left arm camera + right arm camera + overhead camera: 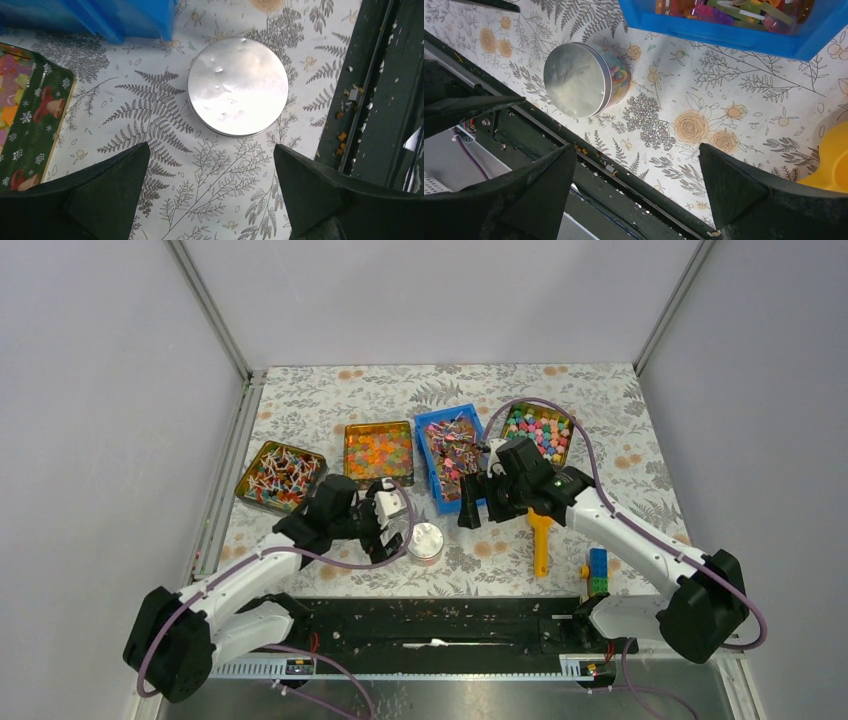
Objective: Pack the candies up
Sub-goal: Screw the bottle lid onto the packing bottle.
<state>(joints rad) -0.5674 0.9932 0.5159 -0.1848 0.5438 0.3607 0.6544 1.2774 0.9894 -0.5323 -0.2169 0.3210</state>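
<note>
The candies (449,448) are small wrapped sweets in pink, purple, red and white, filling a blue bin (433,424) at mid table; they also show in the right wrist view (724,9). A small round jar with a shut silver lid (427,541) stands in front of the bin, with coloured sweets showing through its side (620,76). My left gripper (386,537) is open and empty just left of the jar (238,86). My right gripper (470,512) is open and empty, hovering right of the jar near the bin's front end.
A tin of orange-and-yellow jelly pieces (378,452) sits left of the bin and a tin of pastel sweets (538,432) right of it. A tin of stick sweets (280,475) is far left. A yellow scoop (540,540) and stacked blocks (597,570) lie front right.
</note>
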